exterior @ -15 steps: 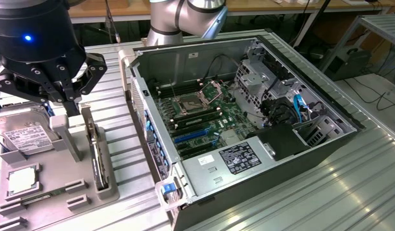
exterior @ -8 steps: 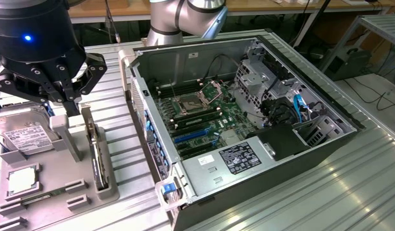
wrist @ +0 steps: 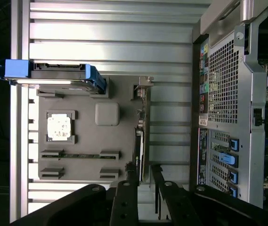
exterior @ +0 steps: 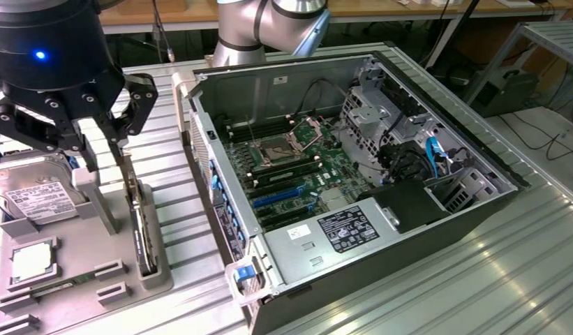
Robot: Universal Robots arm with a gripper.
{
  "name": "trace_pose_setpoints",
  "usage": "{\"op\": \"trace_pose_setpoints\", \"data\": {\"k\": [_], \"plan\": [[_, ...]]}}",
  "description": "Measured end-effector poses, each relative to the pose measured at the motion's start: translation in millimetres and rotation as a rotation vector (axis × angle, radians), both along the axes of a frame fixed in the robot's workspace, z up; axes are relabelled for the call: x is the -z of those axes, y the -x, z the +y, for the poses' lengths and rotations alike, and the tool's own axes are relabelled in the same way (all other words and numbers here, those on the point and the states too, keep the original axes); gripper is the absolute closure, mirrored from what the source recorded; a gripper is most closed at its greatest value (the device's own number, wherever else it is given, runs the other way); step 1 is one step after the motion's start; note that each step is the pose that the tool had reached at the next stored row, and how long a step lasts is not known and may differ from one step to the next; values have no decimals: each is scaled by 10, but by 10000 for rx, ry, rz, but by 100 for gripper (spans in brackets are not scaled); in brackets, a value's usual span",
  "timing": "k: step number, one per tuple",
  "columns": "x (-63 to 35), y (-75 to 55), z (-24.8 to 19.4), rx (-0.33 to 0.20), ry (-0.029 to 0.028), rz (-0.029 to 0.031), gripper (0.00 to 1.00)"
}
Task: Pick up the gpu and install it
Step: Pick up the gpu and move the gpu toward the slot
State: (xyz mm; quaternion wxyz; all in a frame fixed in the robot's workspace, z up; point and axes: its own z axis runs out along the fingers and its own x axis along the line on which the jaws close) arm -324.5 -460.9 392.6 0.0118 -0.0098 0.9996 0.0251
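Tool (wrist: 143, 173) over gpu (wrist: 140, 141) (drive label (exterior: 30, 200) unreadable)

wrist cam | gripper (wrist: 143, 168) jaws slightly apart, end of the gpu (wrist: 140, 136) sitting between them | gpu stands on edge in the grey tray (wrist: 86, 141) | cpu (wrist: 59, 127) and ram stick (wrist: 79, 155) in tray pockets | blue-caddy hard drive (wrist: 53, 73) at tray's end | pc case (wrist: 228, 94) just beside

Robotics lab workbench: aluminium-slat table (exterior: 509, 279), open computer case (exterior: 267, 87), grey parts fixture (exterior: 82, 276).
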Motion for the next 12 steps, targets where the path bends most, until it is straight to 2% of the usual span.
{"op": "trace_pose_setpoints", "data": {"k": [2,4,5,6,9,10,11,12], "plan": [[0,0,0,0,0,0,64],[0,0,0,0,0,0,64],[0,0,0,0,0,0,52],[0,0,0,0,0,0,52],[0,0,0,0,0,0,35],[0,0,0,0,0,0,35],[0,0,0,0,0,0,28],[0,0,0,0,0,0,28]]}}
